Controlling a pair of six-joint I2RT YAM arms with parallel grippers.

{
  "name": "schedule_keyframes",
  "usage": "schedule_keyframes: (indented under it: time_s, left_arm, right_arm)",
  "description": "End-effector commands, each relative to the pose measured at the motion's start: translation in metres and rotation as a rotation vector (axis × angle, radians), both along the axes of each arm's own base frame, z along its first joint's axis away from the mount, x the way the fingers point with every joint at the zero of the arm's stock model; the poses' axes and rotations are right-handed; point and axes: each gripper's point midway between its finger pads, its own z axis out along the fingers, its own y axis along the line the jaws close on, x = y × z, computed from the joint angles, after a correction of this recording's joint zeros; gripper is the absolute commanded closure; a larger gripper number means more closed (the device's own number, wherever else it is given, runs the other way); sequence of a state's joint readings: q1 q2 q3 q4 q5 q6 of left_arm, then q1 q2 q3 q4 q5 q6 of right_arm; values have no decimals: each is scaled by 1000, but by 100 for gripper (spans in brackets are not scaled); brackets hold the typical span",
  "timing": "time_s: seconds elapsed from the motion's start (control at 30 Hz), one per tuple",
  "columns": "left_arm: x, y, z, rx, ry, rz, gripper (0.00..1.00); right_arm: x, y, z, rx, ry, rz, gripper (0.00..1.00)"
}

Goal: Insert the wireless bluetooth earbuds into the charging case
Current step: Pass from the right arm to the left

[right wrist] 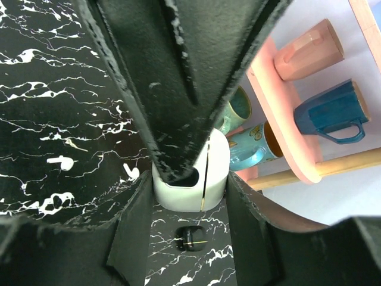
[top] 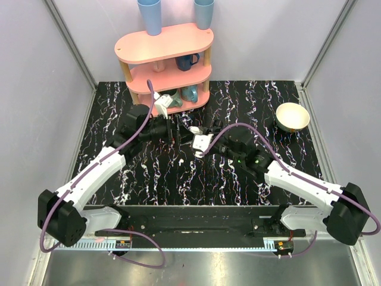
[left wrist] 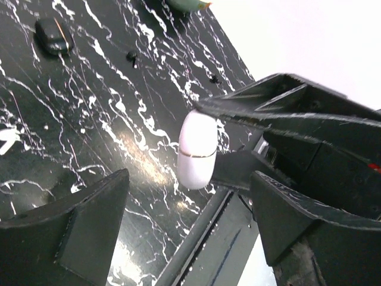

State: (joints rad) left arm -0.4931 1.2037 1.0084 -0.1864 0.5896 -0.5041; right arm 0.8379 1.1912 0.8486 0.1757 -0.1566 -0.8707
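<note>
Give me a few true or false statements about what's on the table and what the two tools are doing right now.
1. The right tool grips the white charging case. True.
2. The earbuds are inside the case. False: the earbuds lie on the table.
3. The left tool stands open. True.
4. The cream bowl sits on the pink shelf. False: the cream bowl stands on the table, apart from the pink shelf.

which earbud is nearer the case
The earbud lying right beside the case held in the right pincer; the other earbud lies farther out on the table.
</note>
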Motion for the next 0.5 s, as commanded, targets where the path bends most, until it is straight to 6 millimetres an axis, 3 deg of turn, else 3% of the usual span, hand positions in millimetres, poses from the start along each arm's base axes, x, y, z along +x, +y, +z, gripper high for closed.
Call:
schedule_keyframes:
  time_s: [0.0,0.13,0.47]
  left_arm:
    - [13,-6,46,-123,-190,52,15]
    - [13,-9,46,-138,-192,43,21]
    - [2,-14,35,-165,-167,-9,26]
  right_arm:
    - [0,7,35,96,-29,-7,100]
    - [-3,8,40,122,-23,3,100]
    - [-8,10,45,171,-6,19,100]
